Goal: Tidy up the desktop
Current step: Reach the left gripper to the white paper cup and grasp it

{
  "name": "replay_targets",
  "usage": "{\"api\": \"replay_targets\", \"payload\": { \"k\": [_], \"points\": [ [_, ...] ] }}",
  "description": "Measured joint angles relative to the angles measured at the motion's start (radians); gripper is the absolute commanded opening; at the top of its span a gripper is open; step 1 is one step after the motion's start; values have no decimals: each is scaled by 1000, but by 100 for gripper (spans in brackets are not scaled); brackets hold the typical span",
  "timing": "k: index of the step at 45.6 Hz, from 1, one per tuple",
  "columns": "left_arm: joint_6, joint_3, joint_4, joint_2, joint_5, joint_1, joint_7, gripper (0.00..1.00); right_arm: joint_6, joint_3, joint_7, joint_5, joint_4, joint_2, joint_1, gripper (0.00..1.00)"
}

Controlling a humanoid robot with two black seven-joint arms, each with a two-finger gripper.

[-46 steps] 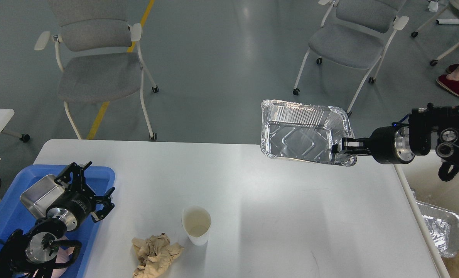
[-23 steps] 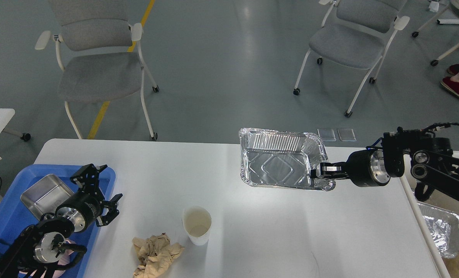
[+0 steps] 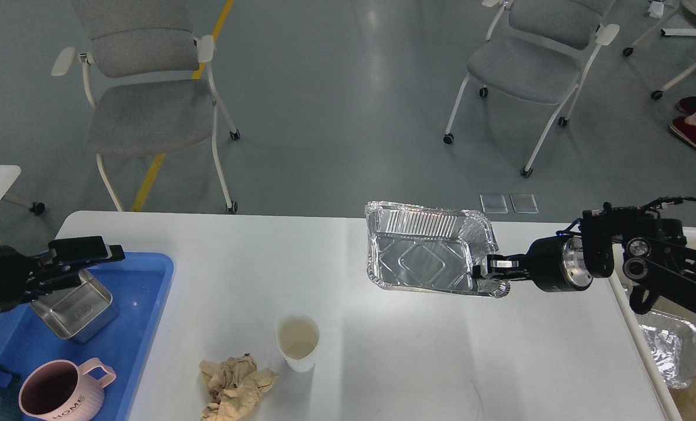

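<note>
The foil tray (image 3: 427, 257), dropping lower, is hanging in the right jaws' grasp; cup (image 3: 297, 341) and paper (image 3: 235, 387) are remaining on the bench (image 3: 395, 351); left jaws are open and empty.

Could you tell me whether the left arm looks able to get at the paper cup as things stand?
Probably yes: the left gripper hangs over the blue tray, holding nothing, and bare desktop lies between it and the paper cup.

Grey glossy floor (image 3: 336, 117) (yellow line (image 3: 166, 140) across); two grey chairs (image 3: 149, 99), (image 3: 535, 58)
</note>
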Motion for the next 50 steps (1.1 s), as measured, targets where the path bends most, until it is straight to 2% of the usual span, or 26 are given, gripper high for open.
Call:
{"api": "replay_targets", "payload": {
  "k": [11,15,19,24,30,34,40,50],
  "points": [
    [-190,-19,-14,193,-16,-100,-63,96,-1,4,1,0,0,-10,-11,0],
    [-231,-34,-15,214,-29,-109,-79,96,-2,4,2,0,0,-10,-12,0],
    [-235,-39,-14,191,-32,-114,-78,96,-2,4,2,0,0,-9,-14,0],
    [-203,-28,-4,51,-15,-113,-55,96,-2,4,2,0,0,-9,-14,0],
    [-188,2,14,-221,117,-118,14,96,-2,6,3,0,0,-10,-15,0],
    [-183,62,41,-390,233,-125,39,96,-2,8,3,0,0,-11,-16,0],
    [-169,186,130,-590,382,-157,48,96,-2,9,3,0,0,-11,-18,0],
    [-132,295,271,-784,505,-178,49,94,-3,15,3,0,-1,-10,-23,0]
  ]
}}
